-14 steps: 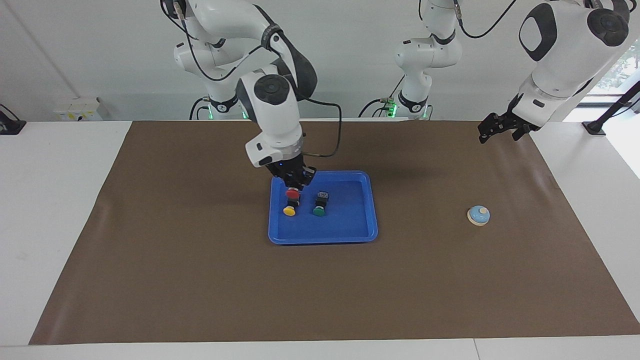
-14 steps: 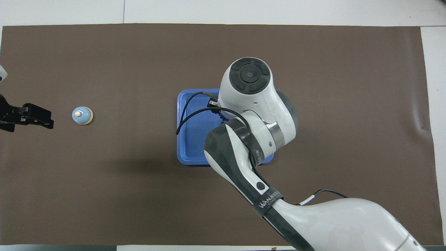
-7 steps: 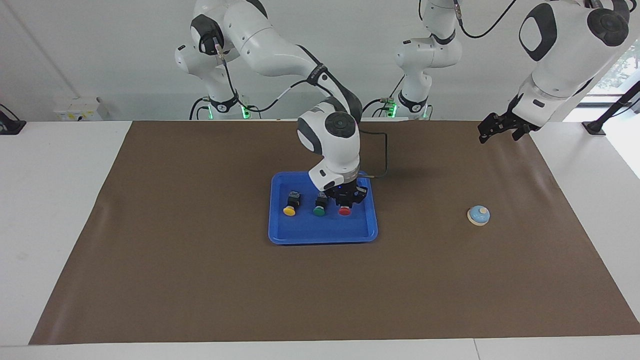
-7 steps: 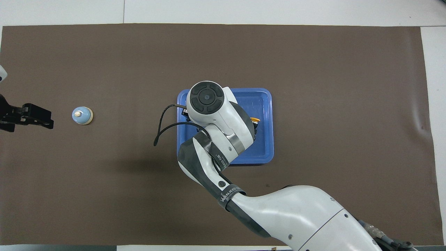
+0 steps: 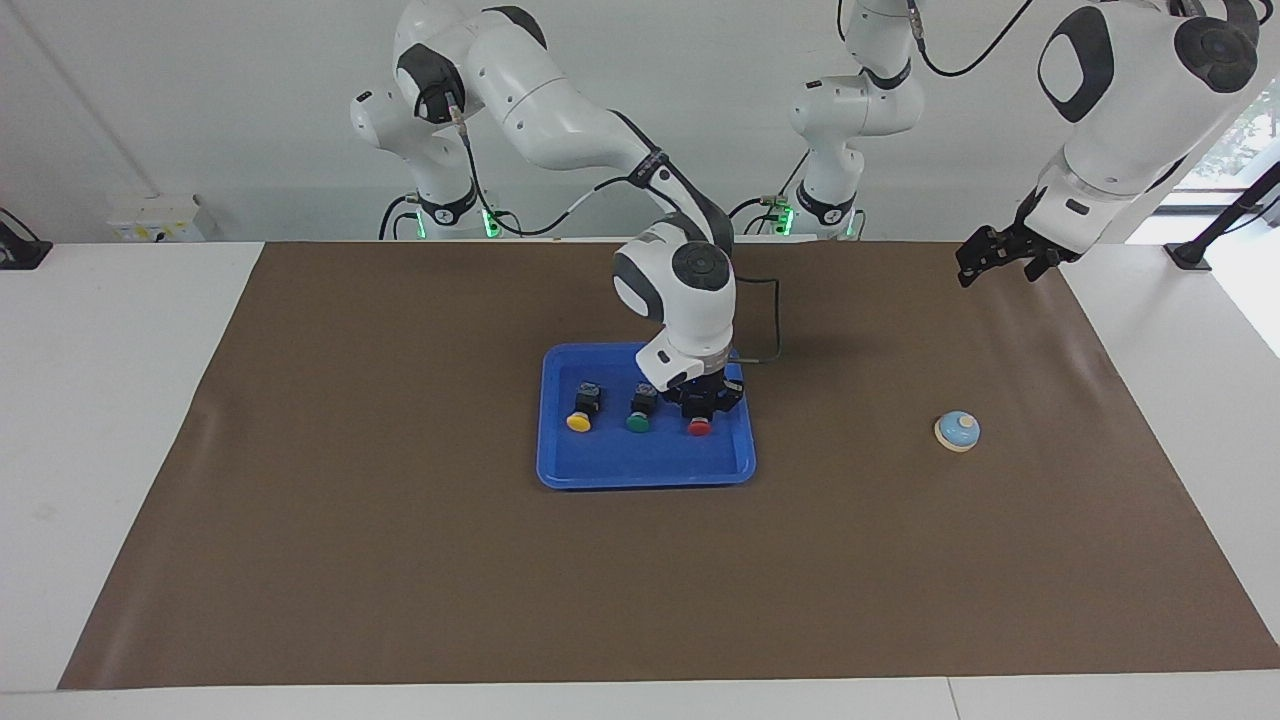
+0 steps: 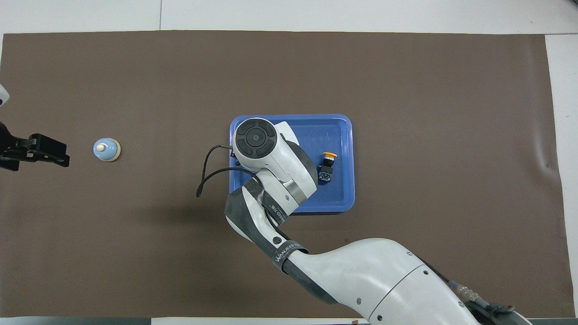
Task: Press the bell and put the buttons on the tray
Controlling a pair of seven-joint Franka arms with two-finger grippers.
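Right gripper [image 5: 706,404] over red button [image 5: 699,427], cap away from robots

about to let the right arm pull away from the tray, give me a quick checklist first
1. Red-capped black push button inside the shallow blue plastic tray: ok.
2. Yellow-capped button and green-capped button in tray, apart from each other: ok.
3. Right gripper released from red button: cannot tell.
4. Left gripper waiting clear of tray: ok.
5. Light blue dome desk bell upright on the brown mat, unobstructed: ok.
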